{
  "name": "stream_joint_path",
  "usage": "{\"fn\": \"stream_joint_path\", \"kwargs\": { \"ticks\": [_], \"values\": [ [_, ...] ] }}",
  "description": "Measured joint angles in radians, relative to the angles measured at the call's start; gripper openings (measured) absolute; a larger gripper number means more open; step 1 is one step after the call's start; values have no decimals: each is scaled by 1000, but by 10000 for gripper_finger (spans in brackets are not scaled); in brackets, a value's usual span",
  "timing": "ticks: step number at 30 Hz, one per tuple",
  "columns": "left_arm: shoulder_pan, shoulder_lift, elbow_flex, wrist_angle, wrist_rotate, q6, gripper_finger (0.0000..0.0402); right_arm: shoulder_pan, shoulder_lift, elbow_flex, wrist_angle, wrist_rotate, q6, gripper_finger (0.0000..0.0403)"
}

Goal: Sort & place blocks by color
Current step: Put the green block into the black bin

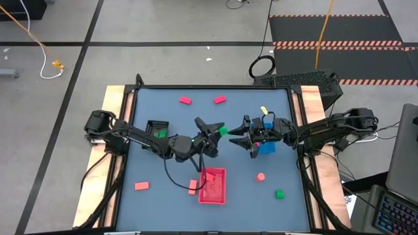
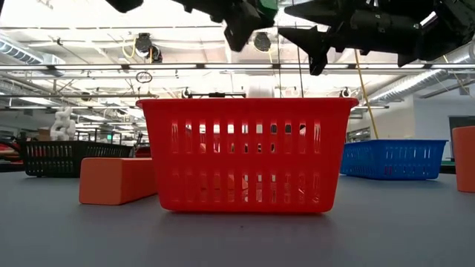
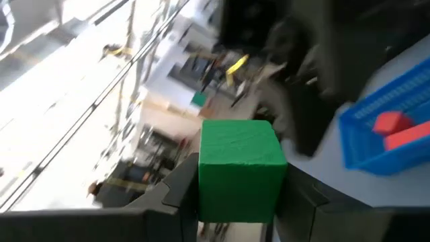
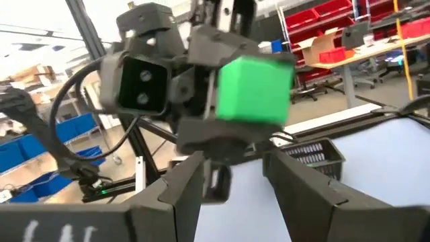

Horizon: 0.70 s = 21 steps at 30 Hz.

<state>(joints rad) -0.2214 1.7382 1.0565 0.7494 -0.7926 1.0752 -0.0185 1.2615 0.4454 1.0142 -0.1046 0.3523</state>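
Note:
My left gripper (image 1: pixel 215 132) is shut on a green block (image 1: pixel 223 131), high above the table's middle. The block also shows in the left wrist view (image 3: pixel 238 168) and the right wrist view (image 4: pixel 255 91). My right gripper (image 1: pixel 238 137) faces it from the table's right, open and empty (image 4: pixel 232 195), with its fingers short of the block. Two magenta blocks (image 1: pixel 185 100) (image 1: pixel 219 100) lie flat near the far edge. Two salmon blocks (image 1: pixel 142 186) (image 1: pixel 192 186), a round red piece (image 1: pixel 261 176) and a second green block (image 1: pixel 279 194) lie flat near the front. My left gripper pinches the green block by two opposite sides (image 3: pixel 208 195) between its two fingers. The fingers come roughly level from the table's left. The block is lifted clear of the table and stands out beyond the fingertips, toward my right gripper.
A red tray (image 1: pixel 213 185) stands at the front middle and fills the low view (image 2: pixel 245 156). A black tray (image 1: pixel 157 128) holding a green piece is at the left. A blue tray (image 1: pixel 266 142) with red pieces (image 3: pixel 396 128) is under my right arm. A yellow tag is on my right arm's cable.

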Motion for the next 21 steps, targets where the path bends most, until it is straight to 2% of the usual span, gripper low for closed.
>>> {"fn": "stream_joint_path", "kwargs": {
  "ticks": [9,17,21],
  "values": [
    [-45,-87,0,-68,-208,-109,135,0,0,0,-19,0,1,164],
    [-44,-106,0,-192,-222,-348,135,0,0,0,-25,-1,2,164],
    [-36,-102,0,-203,-222,-400,135,0,0,0,-24,-1,2,164]
  ]
}}
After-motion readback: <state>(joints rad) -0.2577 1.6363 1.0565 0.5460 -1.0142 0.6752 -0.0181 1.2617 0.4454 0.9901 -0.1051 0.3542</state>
